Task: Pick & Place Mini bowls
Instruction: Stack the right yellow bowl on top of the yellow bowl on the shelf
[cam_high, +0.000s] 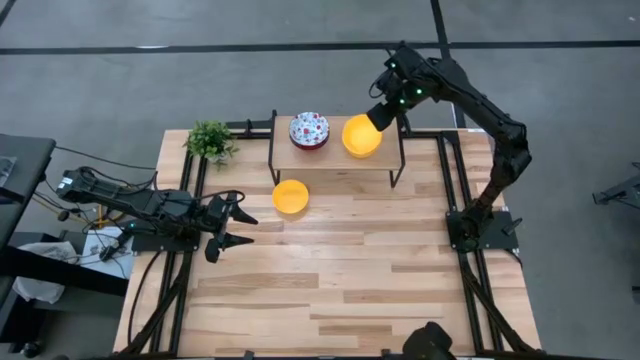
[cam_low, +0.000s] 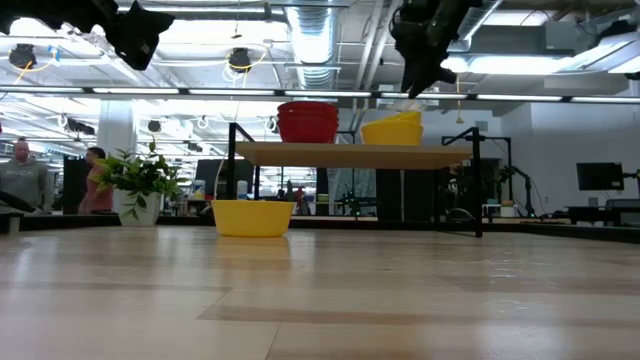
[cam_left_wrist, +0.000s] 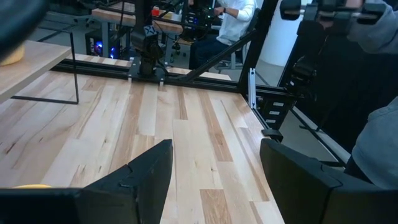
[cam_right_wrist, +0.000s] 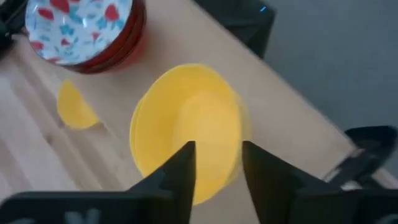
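Note:
A small raised shelf (cam_high: 385, 152) stands at the table's far middle. On it sit a stack of white floral bowls with red outsides (cam_high: 309, 130) (cam_right_wrist: 81, 28) and, to their right, two stacked yellow bowls (cam_high: 361, 136) (cam_right_wrist: 186, 124). Another yellow bowl (cam_high: 290, 197) (cam_low: 252, 216) rests on the tabletop in front of the shelf. My right gripper (cam_high: 383, 112) (cam_right_wrist: 217, 152) is closing just above the shelf's yellow bowls, pointing steeply down, clear of them in the low view (cam_low: 418, 82). Open and holding nothing, my left gripper (cam_high: 240, 222) (cam_left_wrist: 214, 155) waits at the table's left.
A small green plant (cam_high: 210, 141) stands at the far left corner. The shelf's black metal legs (cam_high: 398, 170) reach down to the table. Bare wood stretches across the near half of the table (cam_high: 340, 290). People show in the room beyond.

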